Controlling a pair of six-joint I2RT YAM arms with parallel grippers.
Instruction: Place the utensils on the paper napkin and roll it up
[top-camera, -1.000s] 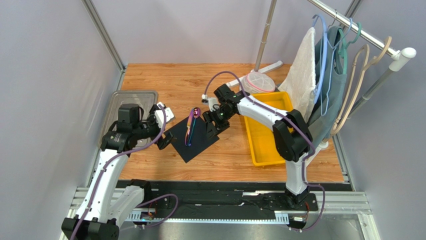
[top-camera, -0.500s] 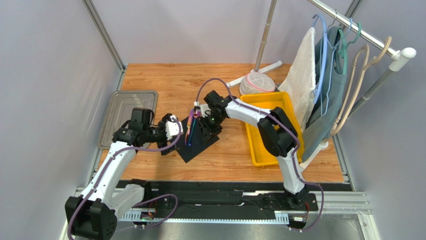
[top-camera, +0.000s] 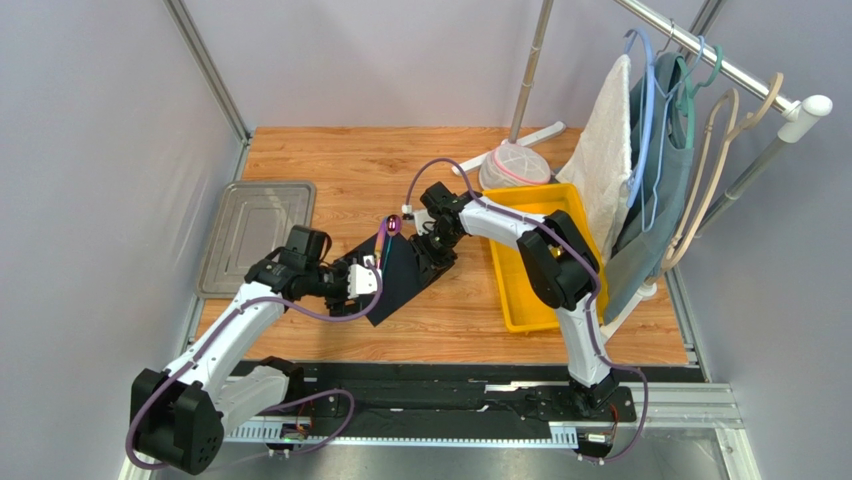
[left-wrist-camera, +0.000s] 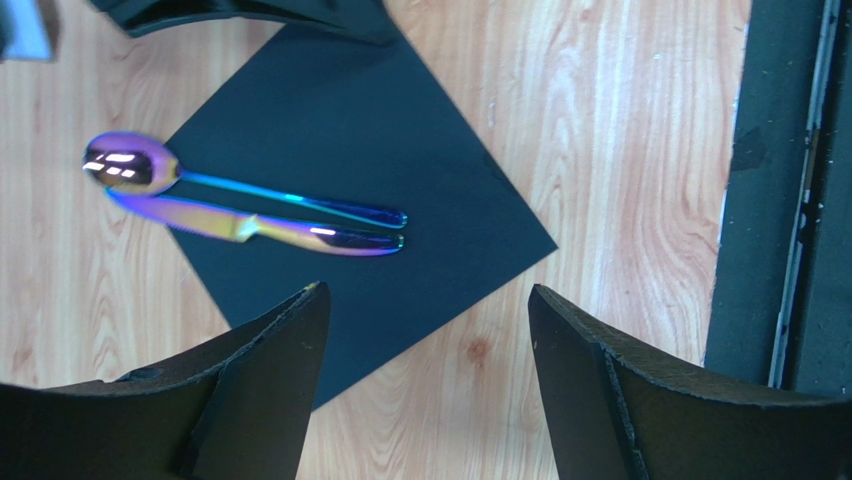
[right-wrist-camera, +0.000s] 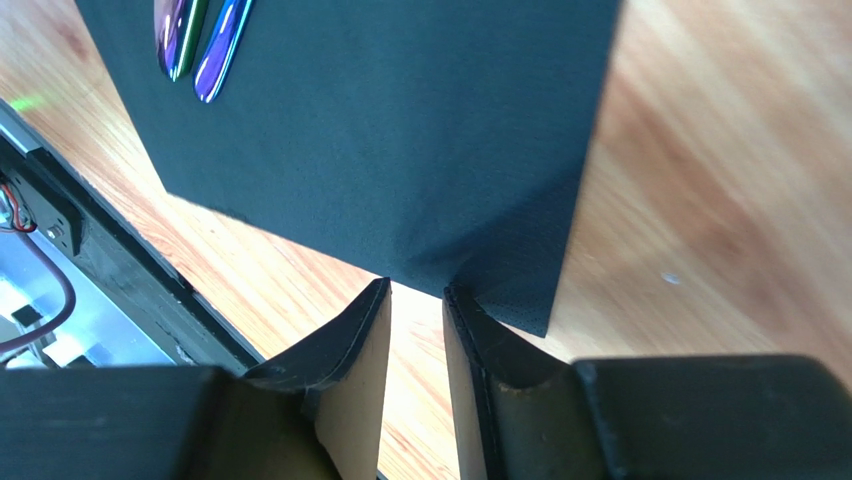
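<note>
The left end effector (left-wrist-camera: 428, 295) hovers with its fingers wide apart above one corner of the paper napkin (left-wrist-camera: 330, 110). The napkin lies on the counter (left-wrist-camera: 620, 120) with the utensils (left-wrist-camera: 250, 226) side by side on it. The right end effector (right-wrist-camera: 415, 288), fingers nearly together, meets the napkin's edge; whether it grips cannot be told.

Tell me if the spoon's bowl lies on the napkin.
No, the bowl of the spoon juts past the napkin edge, over the table.
</note>
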